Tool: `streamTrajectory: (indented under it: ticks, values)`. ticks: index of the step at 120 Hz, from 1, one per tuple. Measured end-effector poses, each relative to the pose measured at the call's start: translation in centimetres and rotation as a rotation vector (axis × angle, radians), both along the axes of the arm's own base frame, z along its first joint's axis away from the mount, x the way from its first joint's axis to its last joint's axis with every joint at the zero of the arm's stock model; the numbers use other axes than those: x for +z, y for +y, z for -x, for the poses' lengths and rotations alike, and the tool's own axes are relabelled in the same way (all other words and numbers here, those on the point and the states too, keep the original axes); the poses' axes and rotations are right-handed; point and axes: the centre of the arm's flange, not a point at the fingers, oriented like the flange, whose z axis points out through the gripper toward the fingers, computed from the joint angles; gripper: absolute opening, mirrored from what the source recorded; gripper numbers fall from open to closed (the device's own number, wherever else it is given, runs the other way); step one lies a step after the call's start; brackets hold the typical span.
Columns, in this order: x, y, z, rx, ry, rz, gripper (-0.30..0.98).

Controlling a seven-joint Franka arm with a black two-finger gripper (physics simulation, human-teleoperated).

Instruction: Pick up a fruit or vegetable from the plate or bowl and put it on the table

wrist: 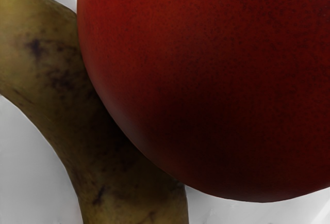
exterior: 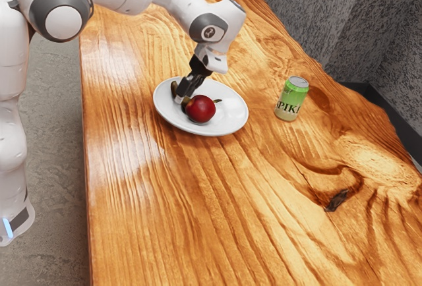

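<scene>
The black gripper (exterior: 182, 97) reaches down over the white plate (exterior: 231, 120), close behind a red round fruit (exterior: 200, 109). Dark brownish parts of a banana (exterior: 187, 104) show around the gripper and beside the fruit. In the wrist view the red fruit (wrist: 206, 79) lies very near the camera, covering part of the spotted yellow-brown banana (wrist: 56, 74), which runs down to the lower edge. The white plate (wrist: 31, 157) is beneath them. Whether the gripper holds the banana cannot be seen.
A green and white can (exterior: 291, 99) stands upright on the wooden table (exterior: 178, 213), off the plate toward the exterior view's right. A dark knot marks the tabletop in front of it. A grey textured wall or block (exterior: 330, 16) rises behind the table's far edge.
</scene>
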Motion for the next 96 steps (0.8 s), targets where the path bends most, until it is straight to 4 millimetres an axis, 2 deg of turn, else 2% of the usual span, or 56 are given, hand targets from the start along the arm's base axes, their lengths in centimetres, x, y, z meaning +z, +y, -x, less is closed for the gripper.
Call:
streamTrajectory:
  ticks: [22, 39, 68, 76, 84, 96]
  values:
    - [-0.8, -0.1, 0.2, 0.004, 0.011, 0.002, 0.38]
    - [-0.9, 0.0, 0.2, 0.008, 0.008, 0.000, 0.22]
    - [0.4, 0.1, 0.2, 0.024, -0.008, -0.032, 0.19]
    - [1.6, 0.3, -0.1, 0.028, -0.023, -0.045, 0.18]
    - [4.6, 0.6, -0.6, 0.034, -0.064, -0.074, 0.17]
    - [10.6, 0.9, -1.5, 0.043, -0.140, -0.118, 0.17]
